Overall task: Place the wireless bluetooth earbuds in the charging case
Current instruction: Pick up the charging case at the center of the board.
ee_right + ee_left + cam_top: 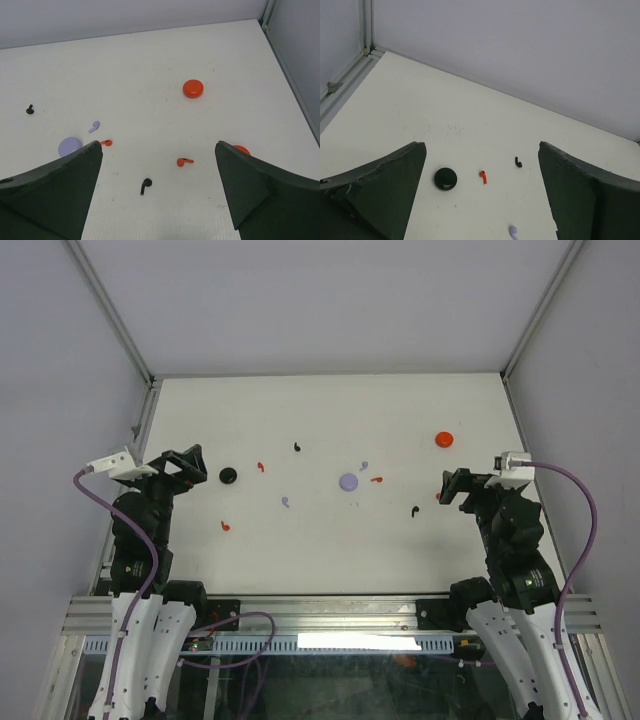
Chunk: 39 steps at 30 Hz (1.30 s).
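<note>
currently both the left gripper and the right gripper stand wide apart, holding nothing. small red, black and lavender earbuds lie scattered mid-table, among black, lavender and red discs.

Both arms are black at the upper links and white at the base segments. Behind each pincer, left and right, sits a small white camera block trailing a lavender cable. The wedge-shaped fingers are dark green-black.
</note>
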Each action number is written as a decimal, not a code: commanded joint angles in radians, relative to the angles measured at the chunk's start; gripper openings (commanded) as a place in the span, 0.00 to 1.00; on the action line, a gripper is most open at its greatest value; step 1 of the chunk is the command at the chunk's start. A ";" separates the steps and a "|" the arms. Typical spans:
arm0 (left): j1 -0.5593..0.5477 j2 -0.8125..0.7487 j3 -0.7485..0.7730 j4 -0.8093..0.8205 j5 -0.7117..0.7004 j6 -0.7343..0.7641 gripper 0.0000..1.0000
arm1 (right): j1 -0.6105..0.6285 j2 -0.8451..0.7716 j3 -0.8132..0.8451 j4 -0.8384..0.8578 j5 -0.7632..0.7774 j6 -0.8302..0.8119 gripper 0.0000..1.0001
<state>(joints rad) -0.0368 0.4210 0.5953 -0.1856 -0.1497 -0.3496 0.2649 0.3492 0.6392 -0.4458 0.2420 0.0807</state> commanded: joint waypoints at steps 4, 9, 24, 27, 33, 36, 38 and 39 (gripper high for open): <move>0.016 0.056 -0.008 0.051 -0.009 -0.017 0.99 | -0.007 -0.022 0.016 0.061 -0.017 0.004 0.99; 0.016 0.140 0.009 0.035 0.009 -0.026 0.99 | -0.007 -0.042 0.014 0.059 -0.029 0.005 0.99; 0.016 0.539 0.139 -0.215 0.025 -0.068 0.99 | -0.006 -0.136 -0.003 0.068 -0.007 0.017 0.99; 0.016 0.663 0.183 -0.221 0.085 -0.028 0.99 | -0.004 -0.156 -0.011 0.077 -0.020 0.017 0.99; 0.016 0.864 0.293 -0.219 0.145 0.124 0.99 | 0.002 -0.181 -0.019 0.082 -0.026 0.017 0.99; 0.015 0.936 0.338 -0.220 0.144 0.201 0.99 | 0.006 -0.187 -0.023 0.087 -0.033 0.018 0.99; 0.015 0.980 0.367 -0.215 0.151 0.237 0.99 | 0.008 -0.189 -0.026 0.091 -0.043 0.016 0.99; 0.016 0.998 0.383 -0.213 0.162 0.254 0.99 | 0.010 -0.189 -0.027 0.092 -0.044 0.016 0.99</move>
<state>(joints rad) -0.0307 1.3727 0.8951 -0.4286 -0.0288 -0.2207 0.2665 0.1738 0.6144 -0.4126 0.2222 0.0887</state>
